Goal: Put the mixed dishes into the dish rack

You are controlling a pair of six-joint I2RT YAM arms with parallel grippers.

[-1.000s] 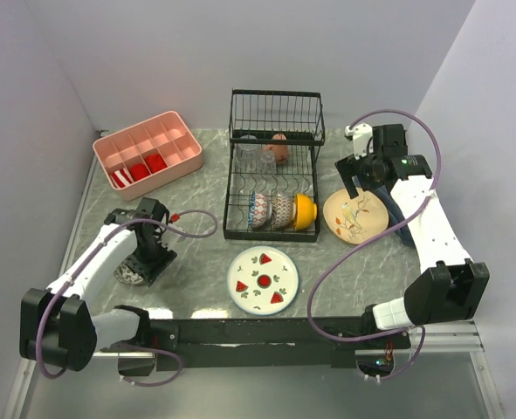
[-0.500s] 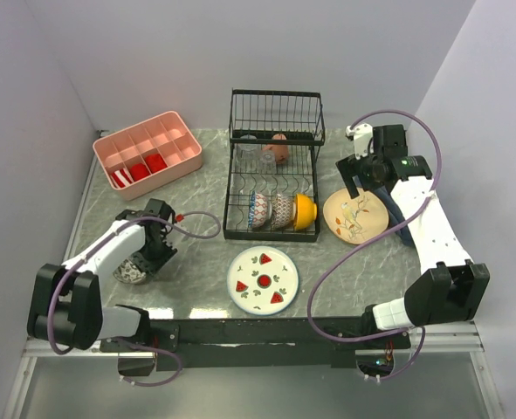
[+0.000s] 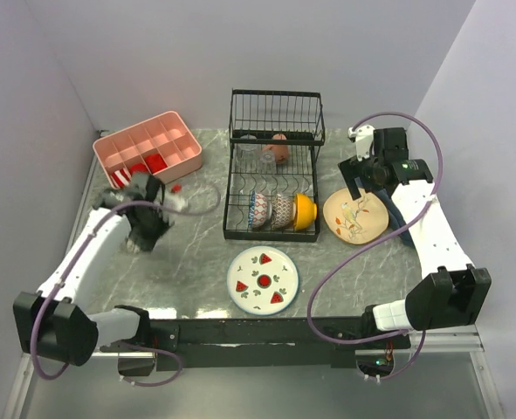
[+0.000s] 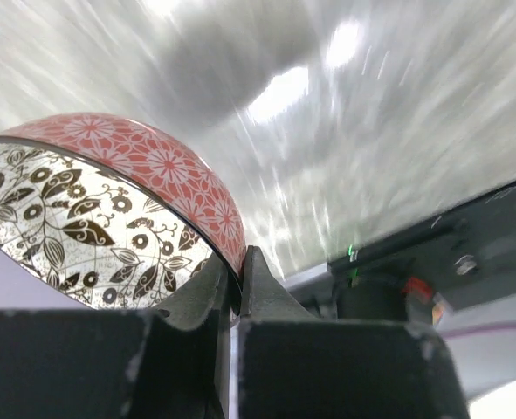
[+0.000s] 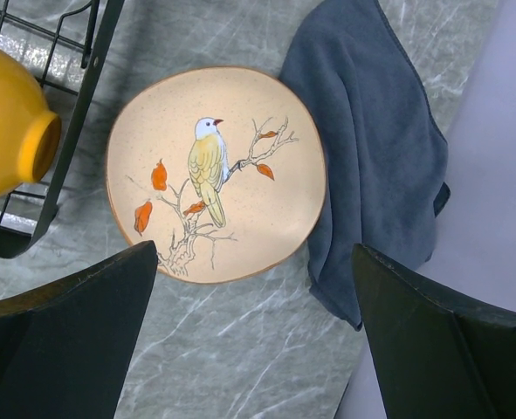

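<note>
Whereas a second ago the small bowl point(image 4: 92, 223), reddish-brown and flowered outside, black-and-white leaves inside, sits on the grey marbled table point(image 3: 196, 262) under a parted left gripper point(image 4: 237, 266), that pincer is now pinched tight on the bowl's rim, one finger inside and one outside. The arm has carried it up off the surface. Seen from above, the left gripper hangs blurred between the pink compartmented plastic tray point(image 3: 148, 153) and the near edge, well to the left of the black wire dish rack point(image 3: 271, 175). The bowl is hard to make out there, but the wrist view shows it tilted in the grip with the streaked table beneath and no longer touching it.

By contrast, the right gripper point(image 5: 253, 253) has not shifted. Its jaws are spread wide and hold nothing, and it hovers over the cream bird-motif plate point(image 5: 214, 175), which lies just right of the rack with one edge over a blue cloth point(image 5: 380, 148).

So the pick looks complete, and the step in hand is the carry to the rack. Two patterned bowls point(image 3: 271, 211) and the orange bowl point(image 3: 303, 211) already stand in the front slots, with the terracotta cup point(image 3: 279, 148) and clear glass point(image 3: 249, 150) behind them. This bowl, the bird plate and the white watermelon-slice plate point(image 3: 263, 279) are still to load. The free slots left of the standing bowls look like the natural place for it.
</note>
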